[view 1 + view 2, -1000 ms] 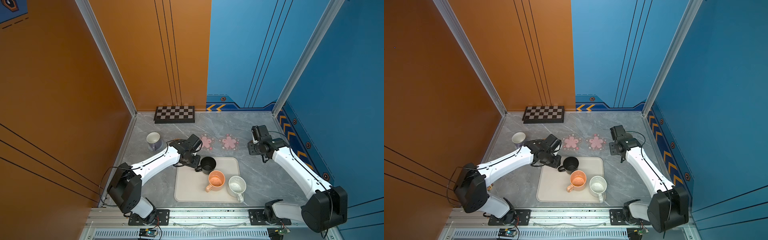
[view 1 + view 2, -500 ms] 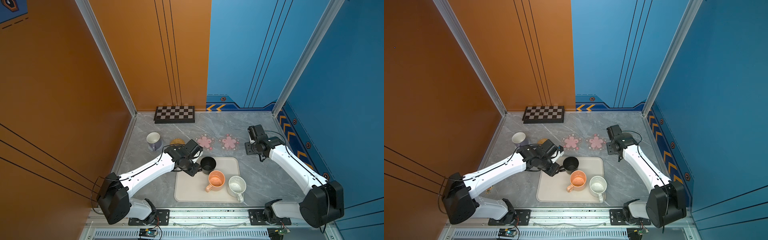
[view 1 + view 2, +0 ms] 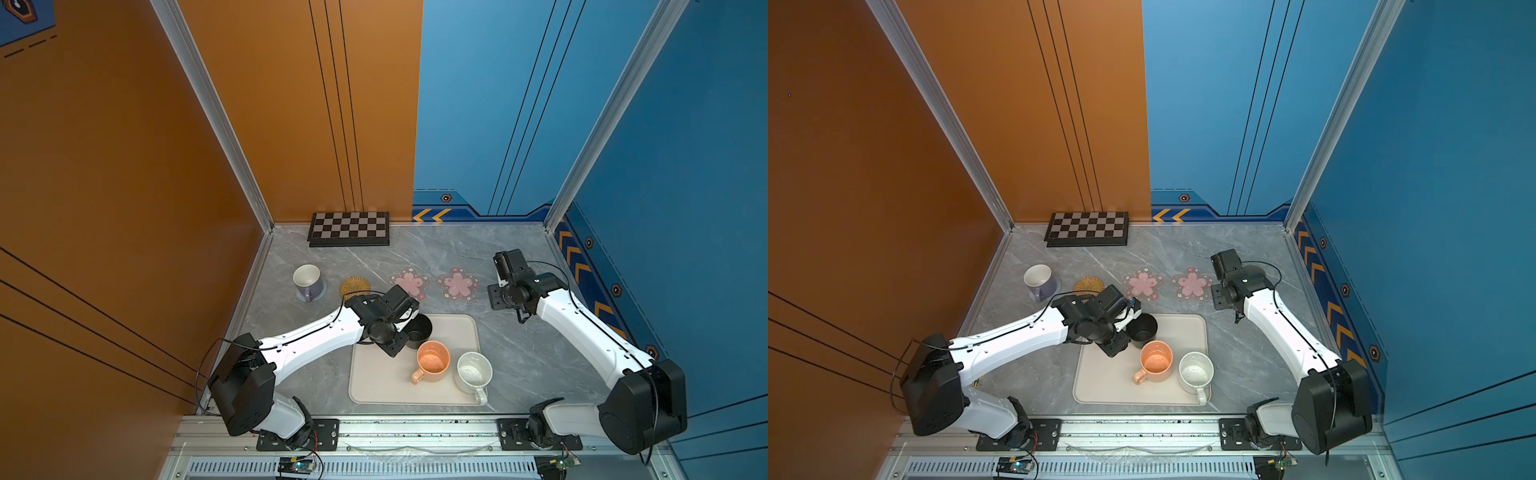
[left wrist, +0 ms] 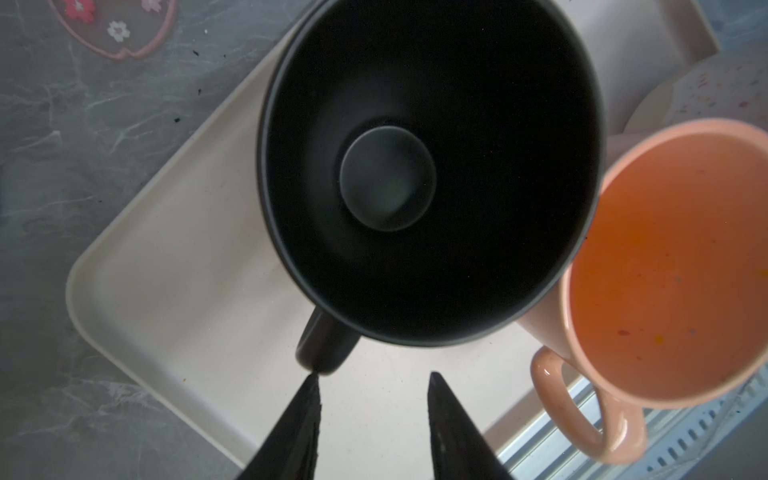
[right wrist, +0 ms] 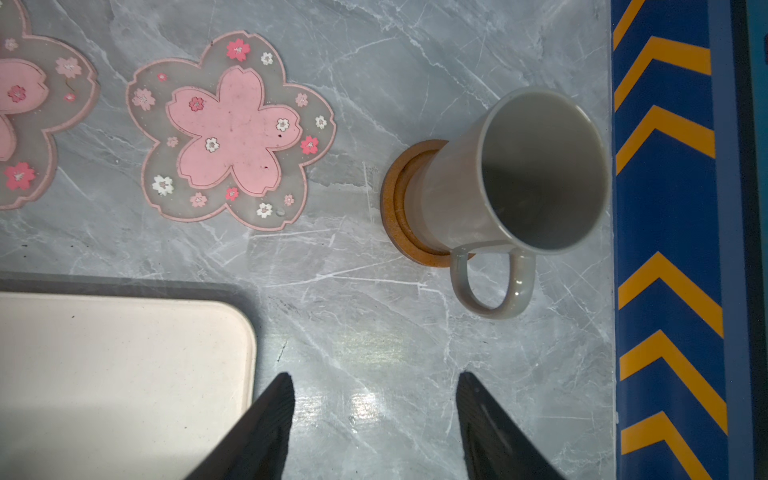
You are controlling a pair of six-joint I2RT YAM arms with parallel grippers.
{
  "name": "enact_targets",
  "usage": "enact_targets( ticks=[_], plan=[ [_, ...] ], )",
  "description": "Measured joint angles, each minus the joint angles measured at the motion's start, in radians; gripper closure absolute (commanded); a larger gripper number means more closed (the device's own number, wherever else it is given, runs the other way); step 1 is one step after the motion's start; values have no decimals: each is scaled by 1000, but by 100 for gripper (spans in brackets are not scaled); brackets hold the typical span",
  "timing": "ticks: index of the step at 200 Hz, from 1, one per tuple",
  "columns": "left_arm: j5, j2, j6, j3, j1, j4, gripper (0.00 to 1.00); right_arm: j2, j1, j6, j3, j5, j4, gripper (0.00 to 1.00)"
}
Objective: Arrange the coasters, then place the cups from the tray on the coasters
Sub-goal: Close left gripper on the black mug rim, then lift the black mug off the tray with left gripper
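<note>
**Left claw (image 4: 372, 376) at the black mug (image 4: 428, 174) handle; right claw (image 5: 374, 374) over the table (image 3: 519, 353).**

Left claw: jaws apart, nothing gripped, one fingertip (image 4: 309, 399) just beside the handle of the black mug. This mug stands on the tray (image 4: 166, 291) with the orange mug (image 4: 665, 270) and white speckled mug (image 3: 473, 370). Right claw: jaws apart, empty, near a tray corner. The grey mug (image 5: 532, 174) stands on the brown wooden coaster (image 5: 395, 208), and the lavender mug (image 3: 307, 280) on the pale-blue coaster (image 3: 323, 287). The tan rattan coaster (image 3: 354, 286), a pink flower coaster (image 3: 409, 282) and a second pink flower coaster (image 3: 457, 284) lie bare on the table.
</note>
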State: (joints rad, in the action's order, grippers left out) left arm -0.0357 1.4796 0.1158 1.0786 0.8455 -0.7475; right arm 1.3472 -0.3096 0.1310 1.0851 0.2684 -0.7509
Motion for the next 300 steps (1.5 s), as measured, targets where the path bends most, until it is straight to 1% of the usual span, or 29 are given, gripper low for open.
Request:
enact_targets(
  ticks=[54,105,128,206,258,300],
  plan=[
    [46,21,-23,-2,-1,1,53,0,0,0,-4,7,0,35],
    [63,98,-64,24,-10,5,54,0,0,0,-4,7,0,35],
    [60,127,-77,44,-10,19,54,0,0,0,-5,7,0,35],
    [16,139,-89,49,-12,44,58,0,0,0,-6,18,0,34],
    [-22,119,-53,-11,-12,111,59,13,0,0,-6,18,0,34],
    [-22,114,-29,-23,-5,138,60,13,-2,0,-6,18,0,34]
  ],
)
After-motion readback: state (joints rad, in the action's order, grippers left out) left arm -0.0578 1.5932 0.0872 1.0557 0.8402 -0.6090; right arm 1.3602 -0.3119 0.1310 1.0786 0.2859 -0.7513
